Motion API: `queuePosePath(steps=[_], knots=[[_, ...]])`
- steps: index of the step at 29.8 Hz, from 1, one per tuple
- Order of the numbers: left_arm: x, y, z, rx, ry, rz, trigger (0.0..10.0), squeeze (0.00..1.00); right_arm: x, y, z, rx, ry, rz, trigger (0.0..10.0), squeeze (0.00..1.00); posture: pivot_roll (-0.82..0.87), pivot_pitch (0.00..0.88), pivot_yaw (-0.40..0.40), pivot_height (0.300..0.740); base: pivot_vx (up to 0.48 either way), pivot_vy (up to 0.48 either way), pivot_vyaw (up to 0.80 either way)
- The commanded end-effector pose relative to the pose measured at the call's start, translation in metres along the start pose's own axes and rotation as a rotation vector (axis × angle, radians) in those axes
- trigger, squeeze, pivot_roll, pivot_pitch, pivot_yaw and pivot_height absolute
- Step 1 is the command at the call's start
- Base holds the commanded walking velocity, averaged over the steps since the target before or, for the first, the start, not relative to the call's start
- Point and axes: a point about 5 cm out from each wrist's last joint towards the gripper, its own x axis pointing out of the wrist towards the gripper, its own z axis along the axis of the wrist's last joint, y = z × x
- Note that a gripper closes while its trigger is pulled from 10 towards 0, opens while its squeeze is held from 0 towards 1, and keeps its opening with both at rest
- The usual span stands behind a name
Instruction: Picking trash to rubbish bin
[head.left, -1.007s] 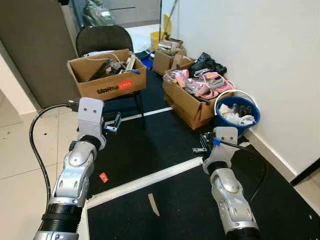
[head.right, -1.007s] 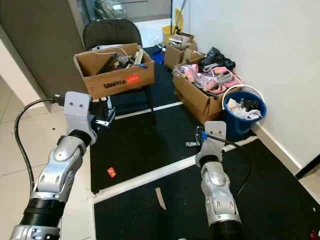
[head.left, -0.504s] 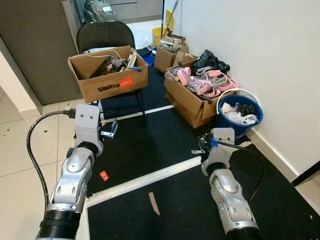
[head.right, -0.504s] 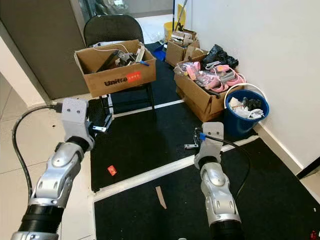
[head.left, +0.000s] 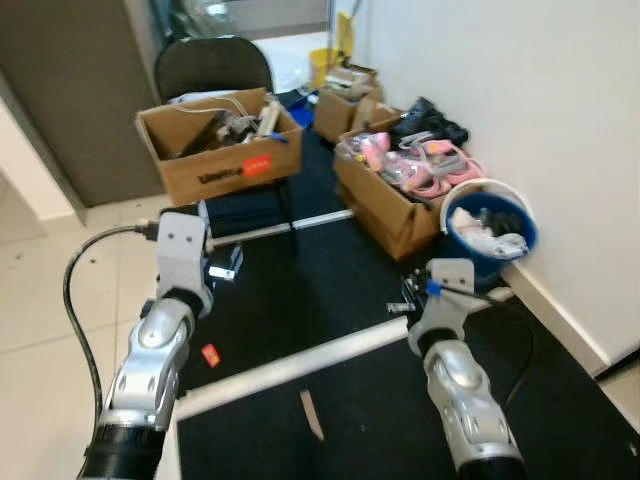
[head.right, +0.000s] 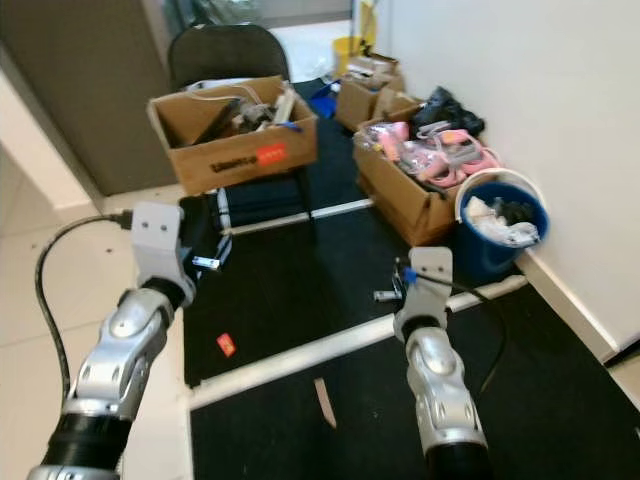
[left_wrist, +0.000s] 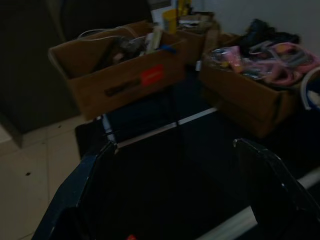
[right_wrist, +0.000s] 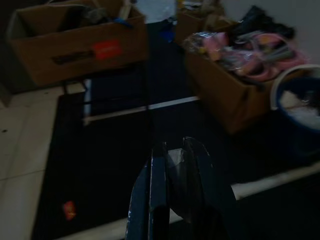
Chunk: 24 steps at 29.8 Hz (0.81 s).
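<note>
Blue rubbish bin (head.left: 490, 235) sits far right of right gripper (right_wrist: 175, 165), fingers pressed together on a pale scrap (right_wrist: 176, 159); left gripper (left_wrist: 175, 165) spread.

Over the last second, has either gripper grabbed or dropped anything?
No. The right gripper stays shut on a small clear scrap; the left gripper stays open and empty. The head camera and both grippers shifted slightly. The round blue bin and small red scrap lie unmoved.

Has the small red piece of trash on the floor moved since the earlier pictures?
No. The red scrap lies on the black mat just ahead of the white floor strip, as before; the whole picture has shifted slightly because the camera moved.
</note>
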Motion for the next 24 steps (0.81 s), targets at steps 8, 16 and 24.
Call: queuePosePath(steps=[8, 16, 24], knots=[[-0.0010, 0.0013, -0.0023, 0.006, 0.018, -0.006, 10.0, 0.00, -0.0032, 0.0008, -0.0100, 0.016, 0.041, 0.000, 10.0, 0.00, 0.00, 0.161, 0.059, 0.740, 0.409, 0.000, 0.00], [-0.0001, 0.0014, -0.0014, 0.009, 0.019, -0.011, 10.0, 0.00, -0.0036, 0.0007, -0.0119, 0.021, 0.045, -0.003, 10.0, 0.00, 0.00, 0.162, 0.062, 0.740, 0.410, 0.000, 0.00], [0.0003, 0.0018, -0.0009, 0.011, 0.018, -0.010, 10.0, 0.00, -0.0034, 0.0018, -0.0113, 0.023, 0.044, -0.002, 10.0, 0.00, 0.00, 0.157, 0.061, 0.740, 0.410, 0.000, 0.00]])
